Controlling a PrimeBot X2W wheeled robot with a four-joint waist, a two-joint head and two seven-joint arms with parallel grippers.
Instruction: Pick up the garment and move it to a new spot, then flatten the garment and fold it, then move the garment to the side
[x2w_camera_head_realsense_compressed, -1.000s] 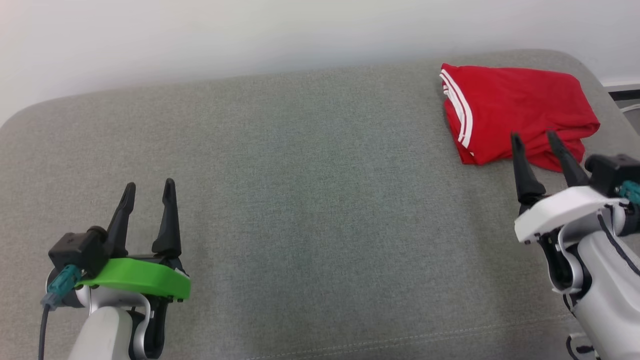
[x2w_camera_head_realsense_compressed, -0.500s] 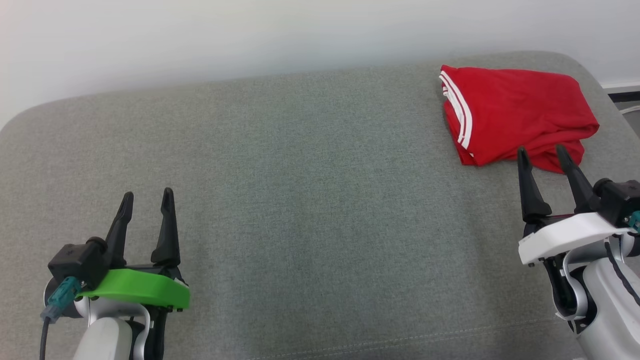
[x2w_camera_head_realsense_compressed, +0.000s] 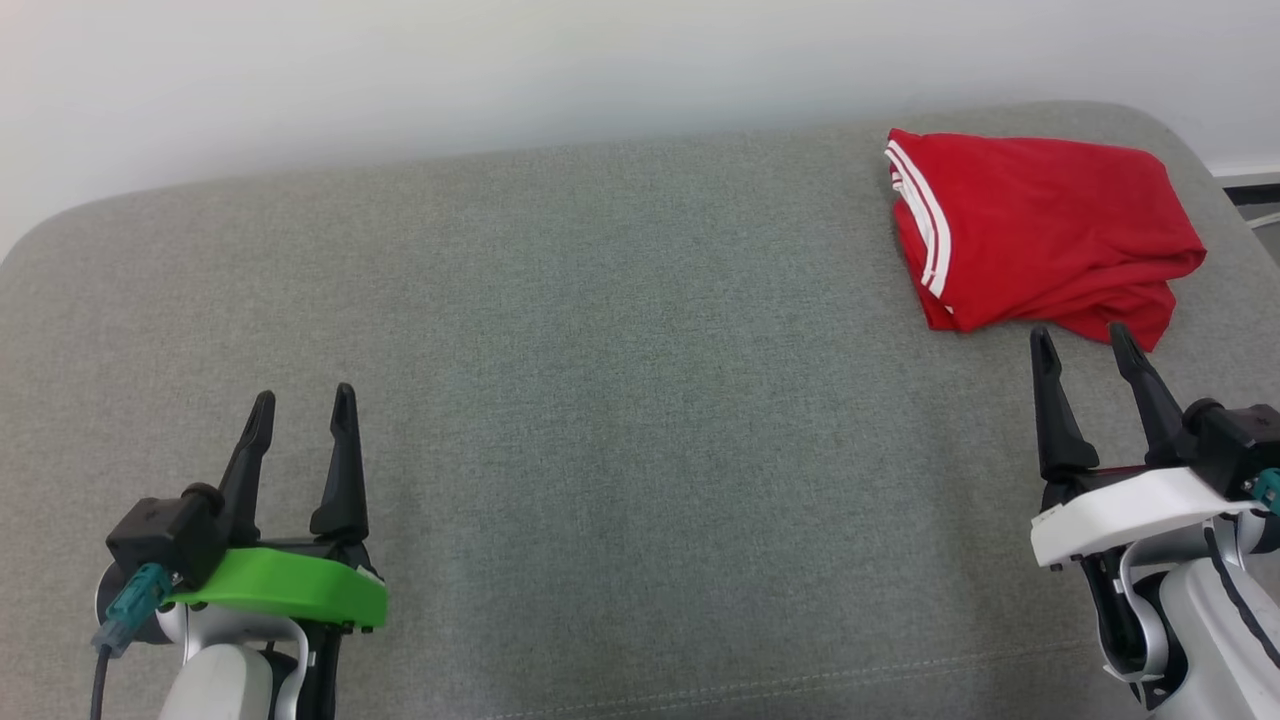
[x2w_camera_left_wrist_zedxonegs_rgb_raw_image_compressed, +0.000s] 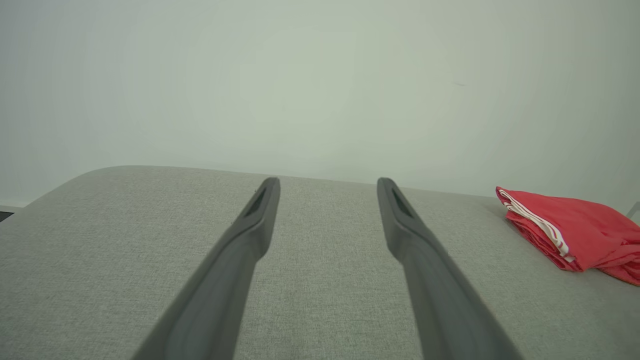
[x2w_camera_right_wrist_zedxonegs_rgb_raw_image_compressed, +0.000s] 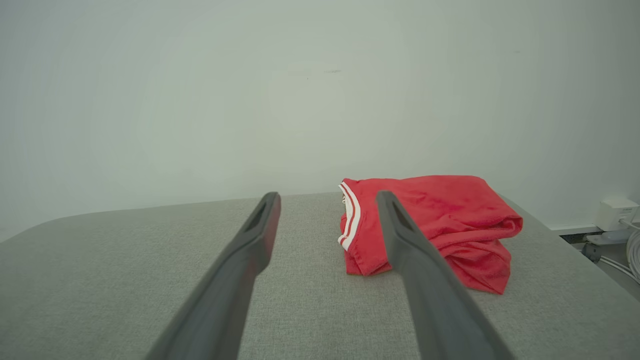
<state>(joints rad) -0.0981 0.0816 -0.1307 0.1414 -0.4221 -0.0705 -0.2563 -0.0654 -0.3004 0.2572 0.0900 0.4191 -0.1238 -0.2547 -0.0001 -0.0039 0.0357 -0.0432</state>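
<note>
Place: plain indoor room, home-like or a test room; cannot tell which.
Surface: broad grey fabric cushion (x2w_camera_head_realsense_compressed: 620, 330), rounded corners, stitched near seam.
Backdrop: plain white wall (x2w_camera_head_realsense_compressed: 500, 70) on the far side.
Far right: white power adapter (x2w_camera_right_wrist_zedxonegs_rgb_raw_image_compressed: 615, 211) and cables (x2w_camera_right_wrist_zedxonegs_rgb_raw_image_compressed: 631, 250) low by the wall.

The garment (x2w_camera_head_realsense_compressed: 1040, 235) lies on the cushion (x2w_camera_head_realsense_compressed: 640, 350) at its far right corner, close to the wall (x2w_camera_head_realsense_compressed: 500, 70) that stands behind the cushion. The right gripper (x2w_camera_head_realsense_compressed: 1080, 333) hangs over the cushion's right side, just in front of the garment, not touching it. The left gripper (x2w_camera_head_realsense_compressed: 304, 394) hangs over the cushion's near left part, well apart from the garment.
</note>
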